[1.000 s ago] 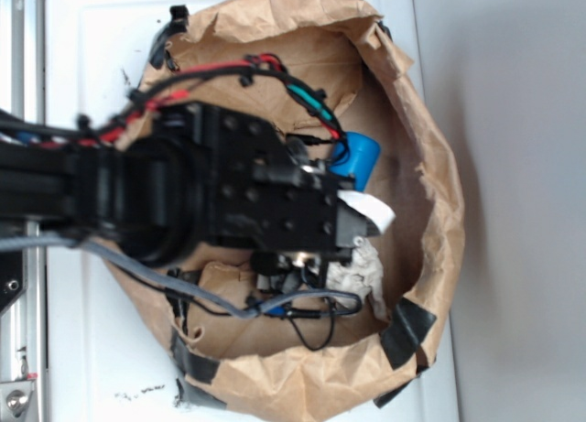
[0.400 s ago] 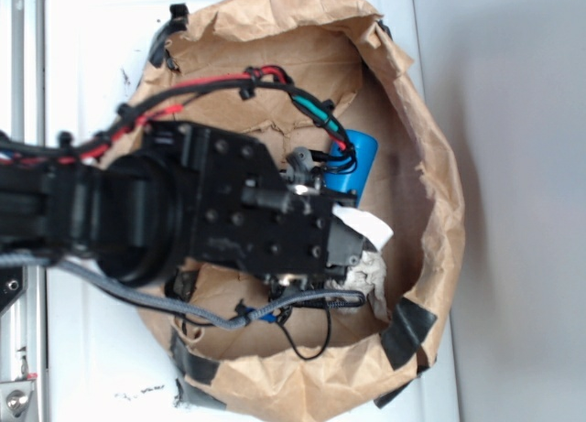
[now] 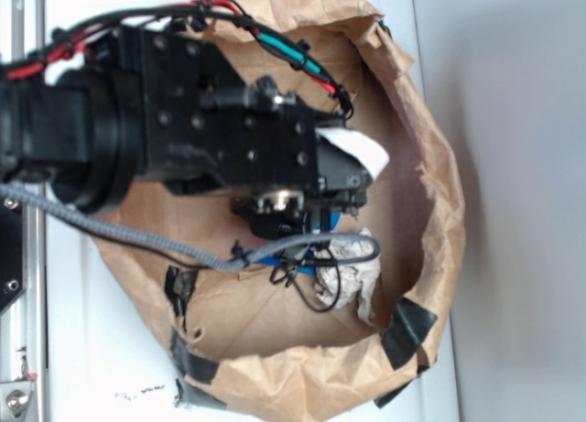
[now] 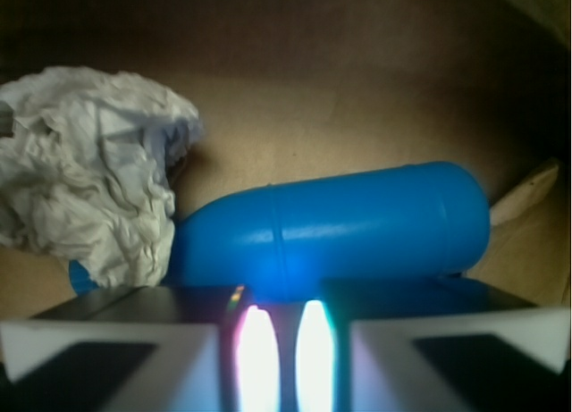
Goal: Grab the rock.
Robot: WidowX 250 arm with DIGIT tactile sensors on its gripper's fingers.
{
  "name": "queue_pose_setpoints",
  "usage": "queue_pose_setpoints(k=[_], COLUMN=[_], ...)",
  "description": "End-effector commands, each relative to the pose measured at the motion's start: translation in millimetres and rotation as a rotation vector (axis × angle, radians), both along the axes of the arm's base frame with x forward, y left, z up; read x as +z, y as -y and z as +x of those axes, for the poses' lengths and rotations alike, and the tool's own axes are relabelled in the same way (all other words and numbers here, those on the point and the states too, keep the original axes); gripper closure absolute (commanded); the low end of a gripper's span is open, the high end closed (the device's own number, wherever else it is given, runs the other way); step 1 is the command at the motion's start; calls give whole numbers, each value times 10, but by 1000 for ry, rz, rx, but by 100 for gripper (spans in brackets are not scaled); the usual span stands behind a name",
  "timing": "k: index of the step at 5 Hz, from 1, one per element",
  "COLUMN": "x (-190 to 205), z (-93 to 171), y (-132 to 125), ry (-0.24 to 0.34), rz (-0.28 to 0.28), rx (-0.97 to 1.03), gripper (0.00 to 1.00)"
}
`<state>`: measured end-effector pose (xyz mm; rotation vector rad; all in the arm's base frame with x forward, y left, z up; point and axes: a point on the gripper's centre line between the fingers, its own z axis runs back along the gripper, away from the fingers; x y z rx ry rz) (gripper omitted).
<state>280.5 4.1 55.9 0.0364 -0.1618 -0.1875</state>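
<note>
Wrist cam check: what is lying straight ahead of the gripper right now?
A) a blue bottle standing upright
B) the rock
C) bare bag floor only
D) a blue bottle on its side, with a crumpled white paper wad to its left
D: the wrist view shows the blue bottle lying on its side across the brown paper bag floor, the crumpled white paper wad at its left end; no rock shows there.

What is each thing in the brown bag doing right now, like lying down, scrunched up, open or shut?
blue bottle: lying on its side on the bag floor.
white paper wad: crumpled, at the bottle's narrow end.
brown paper bag: open, rim rolled down and taped.
gripper: down inside the bag, close to the bottle; open or shut, cannot tell.
rock: not in sight in either view.
</note>
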Motion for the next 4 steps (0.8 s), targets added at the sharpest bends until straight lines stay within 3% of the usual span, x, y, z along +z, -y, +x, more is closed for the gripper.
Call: queue_pose_setpoints(k=[1, 2, 3, 4], x=[238, 247, 124, 101], z=[51, 63, -405, -656], y=[18, -6, -5, -5], ry=[75, 71, 48, -1], rz=[-15, -27, -42, 2], rx=[27, 32, -27, -45], gripper=[0, 0, 0, 0])
